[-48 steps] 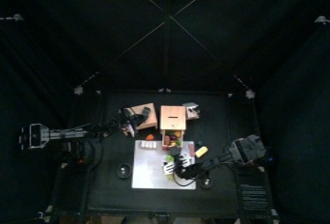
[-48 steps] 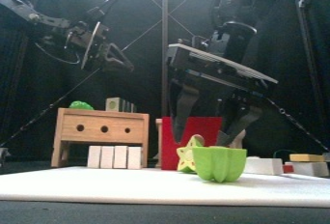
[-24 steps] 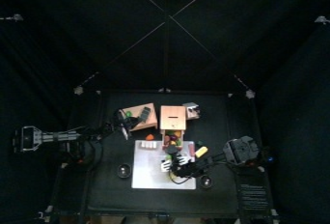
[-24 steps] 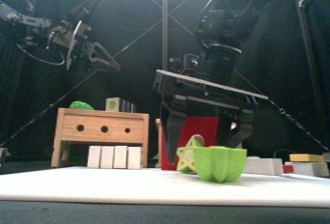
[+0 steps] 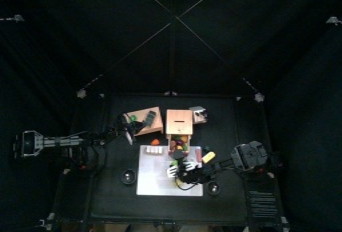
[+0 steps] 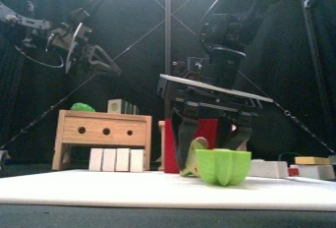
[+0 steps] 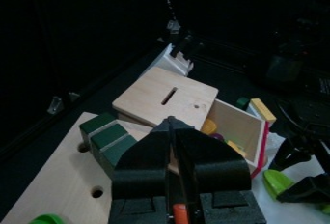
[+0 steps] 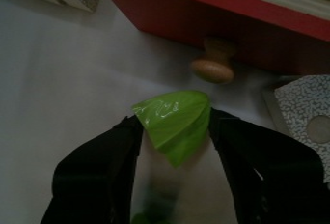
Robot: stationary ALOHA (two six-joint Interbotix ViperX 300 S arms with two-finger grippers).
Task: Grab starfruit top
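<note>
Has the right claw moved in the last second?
Yes. In the front view the right gripper has come down toward the green starfruit; measured against the red box, its jaws now straddle the fruit.

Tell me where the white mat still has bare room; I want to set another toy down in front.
The white mat is bare along its front edge, left of the green starfruit and before the small white blocks under the wooden box. Around the starfruit it is crowded: the right hand straddles it, with the red box close behind.
</note>
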